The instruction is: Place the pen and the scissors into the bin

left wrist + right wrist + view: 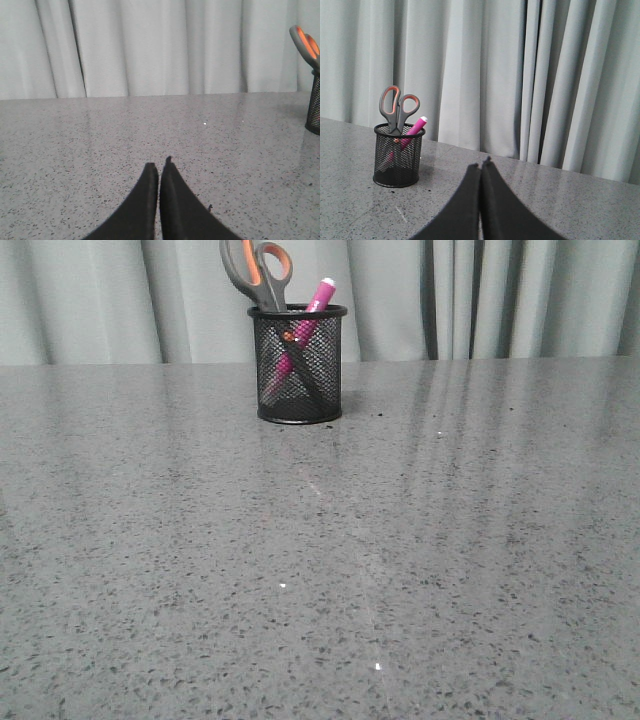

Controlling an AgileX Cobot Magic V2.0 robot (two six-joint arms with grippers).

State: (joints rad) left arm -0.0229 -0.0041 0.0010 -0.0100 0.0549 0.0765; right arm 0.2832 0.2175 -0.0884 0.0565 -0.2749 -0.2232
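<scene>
The bin stands upright at the far side of the grey speckled surface, a little left of centre, close to the pale curtain behind it. Both things are already in it. The scissors sit blades down, their grey handles with orange lining sticking up above the rim on the left side. The pen leans to the right, its pink end poking out past the rim, and its pink body shows through the mesh.

Neither arm shows in the front view. From the wrist cameras, the left gripper has its fingers pressed together with nothing between them, low over the surface and well apart from the bin. The right gripper is the same, fingers closed on nothing, with the bin off to one side.
</scene>
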